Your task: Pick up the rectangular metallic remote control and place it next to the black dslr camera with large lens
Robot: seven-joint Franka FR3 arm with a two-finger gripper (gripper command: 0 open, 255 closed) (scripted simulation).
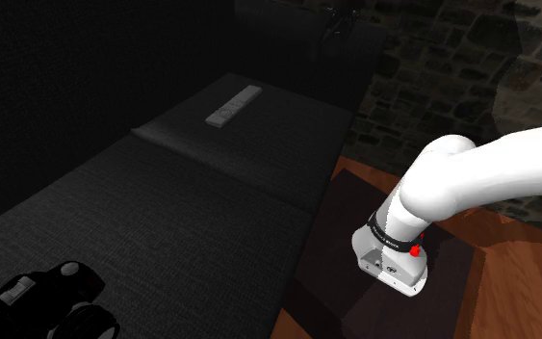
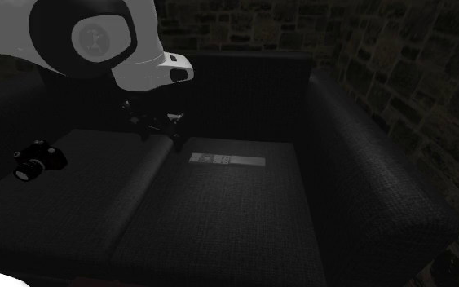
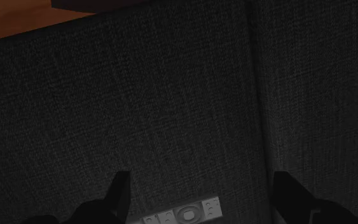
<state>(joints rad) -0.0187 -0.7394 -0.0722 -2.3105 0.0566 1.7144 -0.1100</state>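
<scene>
The gripper point(image 3: 200, 181) is open and holds nothing. Its two black fingers point(image 3: 117, 198) stand wide apart with bare sofa point(image 1: 163, 221) fabric between them. I judge that this fits a grasp not yet begun. In the second exterior view the hand hangs above the seat, near the seam between the two seat cushions. The remote control point(image 2: 227, 160) lies untouched a little way off toward that view's right. In the wrist view the remote shows low between the fingers, so the hand seems pointed roughly toward it rather than set over it.

The remote lies flat on one seat cushion. The camera point(image 1: 52, 297) sits on the other cushion, at the shoulder view's lower left, well apart from it. Once there is a grasp, the carry has to cross the seam from one cushion to the other.

The remote is a long, thin, pale grey rectangle, the brightest thing on the dark seat. Its face carries small buttons in rows and a round pad near one end. As the hand is turned now, the remote's long side runs nearly from finger to finger. A turn of the wrist would probably be needed so the fingers close across the narrow width. Flat on soft fabric, it offers little edge to catch, and the fingers may press into the cushion.
</scene>
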